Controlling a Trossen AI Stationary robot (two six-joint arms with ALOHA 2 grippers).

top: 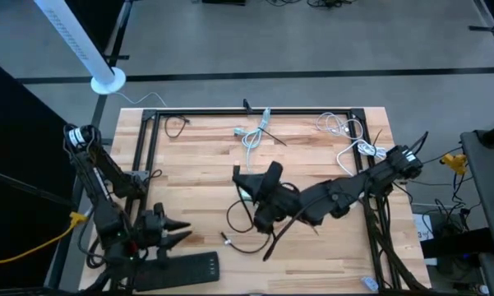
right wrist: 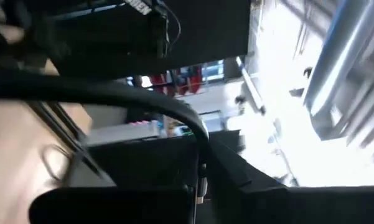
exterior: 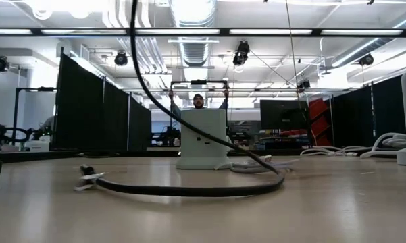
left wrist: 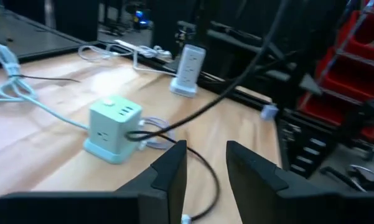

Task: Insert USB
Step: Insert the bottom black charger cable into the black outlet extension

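A black cable point(exterior: 189, 189) lies in a loop on the wooden table. Its free end point(exterior: 86, 179) rests on the table top, also seen in the high view point(top: 227, 239). A mint-green socket cube point(left wrist: 112, 127) stands mid-table, mostly hidden under my right arm in the high view point(top: 245, 195). My right gripper point(top: 251, 182) hangs high above the cube, shut on the cable. My left gripper point(top: 179, 233) waits near the table's near left corner, open and pointing level toward the cube. My right gripper pinches the black cable point(right wrist: 198, 140) between its two shut fingers point(right wrist: 174, 199), at its USB plug end. The fingers point about level. Below the hold the cable hangs in a long curve point(exterior: 138, 61), with its loop and free end on the table.
A white charger block point(left wrist: 190, 65) and white cables point(top: 345, 127) lie near the far right edge, with more pale cable point(top: 255, 131) at the far middle. A black power strip point(top: 189, 267) lies at the near edge by my left arm. A person point(exterior: 198, 101) stands beyond the table.
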